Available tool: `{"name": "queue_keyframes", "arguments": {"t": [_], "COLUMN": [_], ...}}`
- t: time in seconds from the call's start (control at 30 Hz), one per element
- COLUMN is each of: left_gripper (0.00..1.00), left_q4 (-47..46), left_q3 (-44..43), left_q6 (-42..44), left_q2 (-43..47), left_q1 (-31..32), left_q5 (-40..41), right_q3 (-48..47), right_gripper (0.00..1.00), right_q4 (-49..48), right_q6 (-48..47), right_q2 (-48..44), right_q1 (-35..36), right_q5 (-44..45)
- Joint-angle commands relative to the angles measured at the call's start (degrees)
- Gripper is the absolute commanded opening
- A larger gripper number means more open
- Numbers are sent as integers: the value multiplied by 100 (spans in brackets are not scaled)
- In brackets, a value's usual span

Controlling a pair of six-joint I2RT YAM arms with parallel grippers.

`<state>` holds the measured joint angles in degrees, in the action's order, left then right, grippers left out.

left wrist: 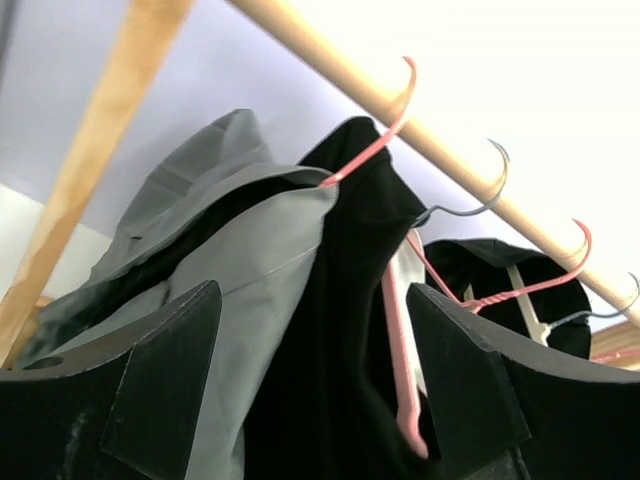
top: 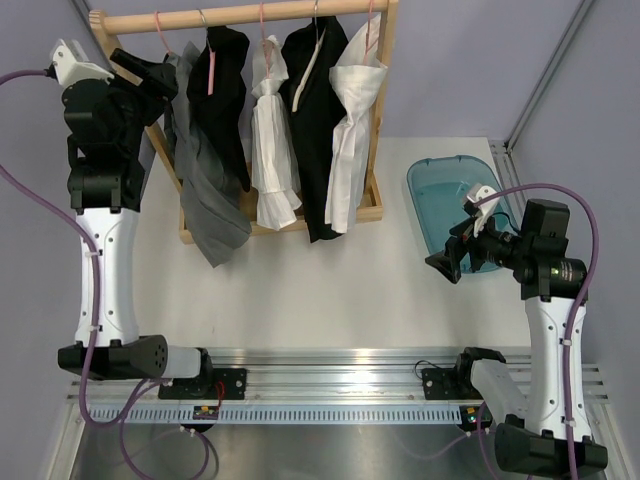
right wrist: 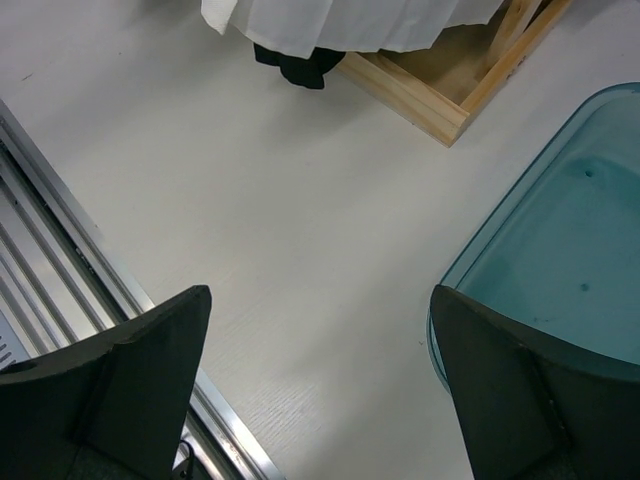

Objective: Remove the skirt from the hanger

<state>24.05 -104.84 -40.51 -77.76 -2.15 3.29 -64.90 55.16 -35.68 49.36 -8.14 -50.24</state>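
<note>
Skirt [top: 208, 195], grey: hanging on the pink hanger [left wrist: 368, 152] at the rail's [top: 250, 14] left end, beside a black garment [top: 228, 90].
Left claw [left wrist: 312, 300]: hovering released, fingers spread, facing the skirt's top.
Right claw [right wrist: 320, 300]: hanging released over the surface [top: 330, 290], beside the blue tub [top: 440, 180].

The rack [top: 250, 15] is standing at the far side of the table [top: 330, 290]. The skirt [top: 205, 200] is hanging leftmost on the rack, with four other garments [top: 272, 150] to its right. The left gripper [top: 150, 75] is hovering at the rack's left end. The tub [top: 440, 185] is lying right of the rack, and the right gripper [top: 447, 262] is hanging in front of the tub.
</note>
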Motion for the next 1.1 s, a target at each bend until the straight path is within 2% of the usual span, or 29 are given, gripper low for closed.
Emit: {"name": "queue_keyframes", "arguments": {"t": [0.0, 0.3, 0.8, 1.07], "left_gripper": [77, 73, 64, 64], "left_q4": [-50, -15, -164, -287], "left_q3": [-441, -634, -459, -2], "left_q6": [254, 737, 1097, 1660], "left_q2": [-248, -574, -1312, -1365], "left_q1": [-13, -13, 118, 426], "left_q5": [-478, -355, -153, 523], "right_q3": [-5, 13, 233, 277], "right_gripper": [100, 100, 100, 100], "right_q4": [-242, -356, -374, -409], "right_q6": [158, 360, 492, 527], "right_q2": [38, 152, 29, 12], "right_q1": [14, 14, 14, 14], "right_q5": [-170, -276, -267, -232]}}
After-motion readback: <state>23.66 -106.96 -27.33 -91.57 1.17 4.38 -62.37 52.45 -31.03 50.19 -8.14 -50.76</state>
